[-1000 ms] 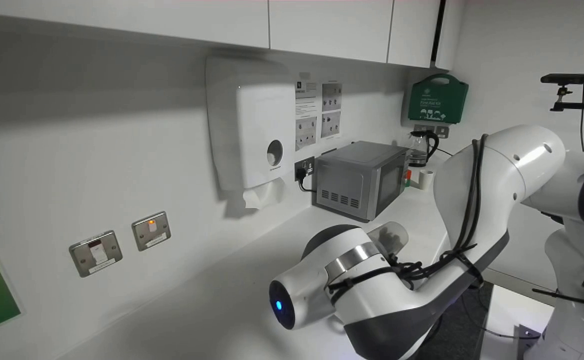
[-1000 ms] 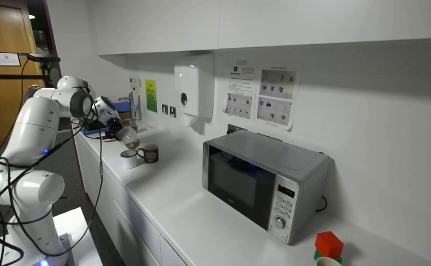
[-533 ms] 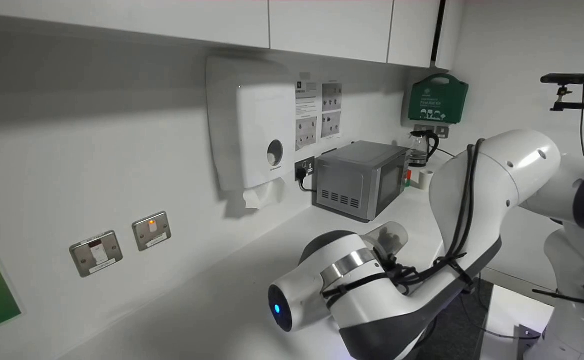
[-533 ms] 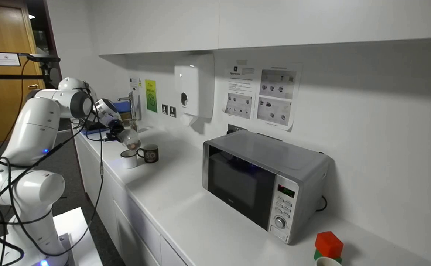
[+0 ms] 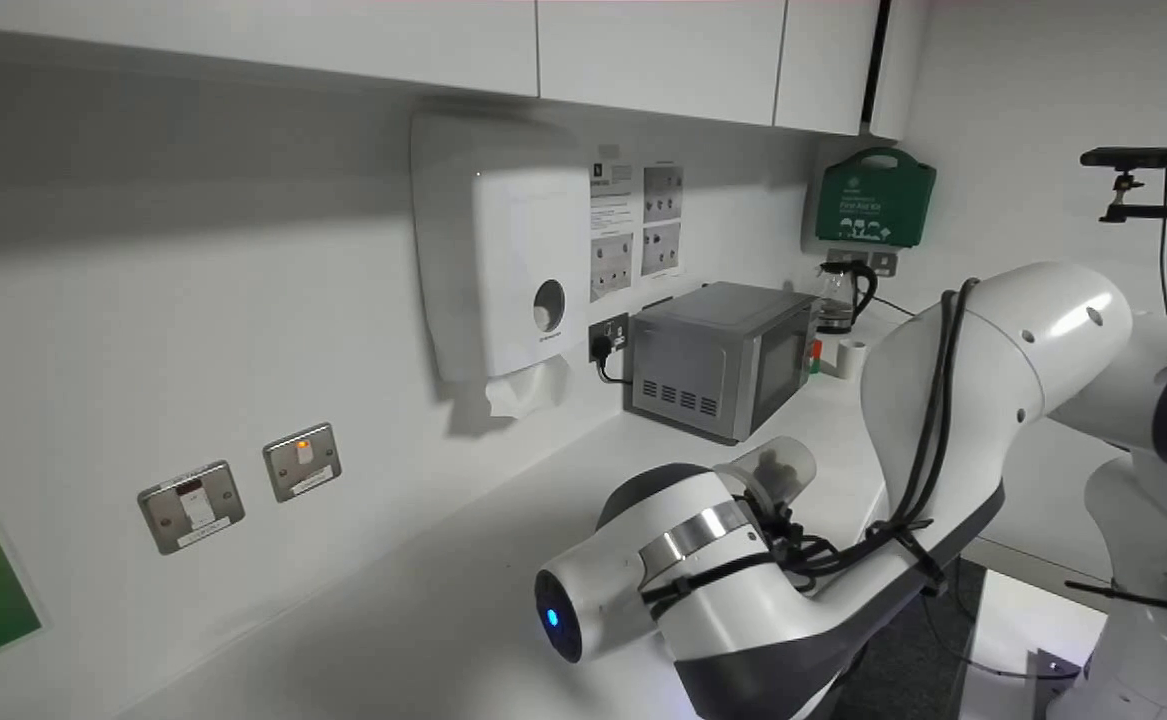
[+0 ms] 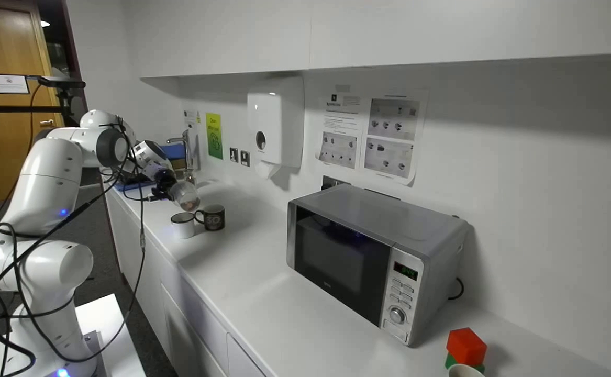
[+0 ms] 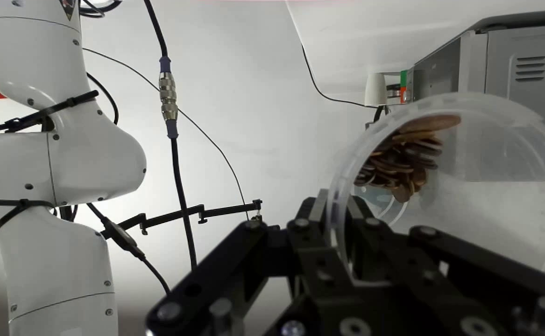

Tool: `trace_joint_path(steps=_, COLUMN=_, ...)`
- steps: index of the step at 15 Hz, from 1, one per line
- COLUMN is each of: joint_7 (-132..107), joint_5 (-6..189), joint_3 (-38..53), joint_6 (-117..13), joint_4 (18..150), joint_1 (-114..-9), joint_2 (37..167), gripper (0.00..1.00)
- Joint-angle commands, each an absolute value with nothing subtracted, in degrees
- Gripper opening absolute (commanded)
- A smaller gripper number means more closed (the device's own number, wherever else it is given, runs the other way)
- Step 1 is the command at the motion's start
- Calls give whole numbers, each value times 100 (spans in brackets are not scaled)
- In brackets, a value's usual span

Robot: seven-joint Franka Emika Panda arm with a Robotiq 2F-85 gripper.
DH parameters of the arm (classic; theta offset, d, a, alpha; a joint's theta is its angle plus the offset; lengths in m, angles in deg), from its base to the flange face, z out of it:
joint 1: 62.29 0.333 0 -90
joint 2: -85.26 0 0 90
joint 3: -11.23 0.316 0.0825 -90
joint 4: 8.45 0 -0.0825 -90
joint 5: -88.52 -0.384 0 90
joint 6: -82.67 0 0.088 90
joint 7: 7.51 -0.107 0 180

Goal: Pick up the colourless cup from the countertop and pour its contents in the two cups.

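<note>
My gripper (image 7: 340, 210) is shut on the wall of the colourless cup (image 7: 501, 214), one finger inside and one outside. Brown coin-like discs (image 7: 403, 158) lie inside the cup. In an exterior view the cup (image 6: 186, 196) is held tilted above the countertop (image 6: 279, 303), just above and behind the white mug (image 6: 183, 228). The dark mug (image 6: 213, 218) stands beside the white mug, its handle towards it. In an exterior view the cup (image 5: 788, 468) shows past the wrist; the mugs are hidden there behind the arm.
A grey microwave (image 6: 378, 262) stands further along the countertop. Red and green blocks (image 6: 466, 346) and a white cup (image 6: 465, 370) are near it. A towel dispenser (image 5: 503, 250) hangs on the wall under cabinets (image 5: 643, 50). A kettle (image 5: 840, 300) stands at the far end.
The cup has stayed almost where it was. The arm has moved slightly. The mugs have stayed in place.
</note>
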State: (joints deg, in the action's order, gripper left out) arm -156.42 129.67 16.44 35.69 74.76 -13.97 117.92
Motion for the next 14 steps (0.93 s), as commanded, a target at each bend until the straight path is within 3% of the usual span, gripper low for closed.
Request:
trace_joint_path(steps=1, joint_7=-15642, joint_5=13085, joint_3=1376, joint_6=3888, joint_4=7411, joint_1=-1144, joint_2=11790, gripper=2)
trace_joint_path(steps=14, joint_7=-15642, joint_5=13012, joint_3=853, joint_6=3861, joint_4=7410, joint_1=-728, joint_2=11816, gripper=2)
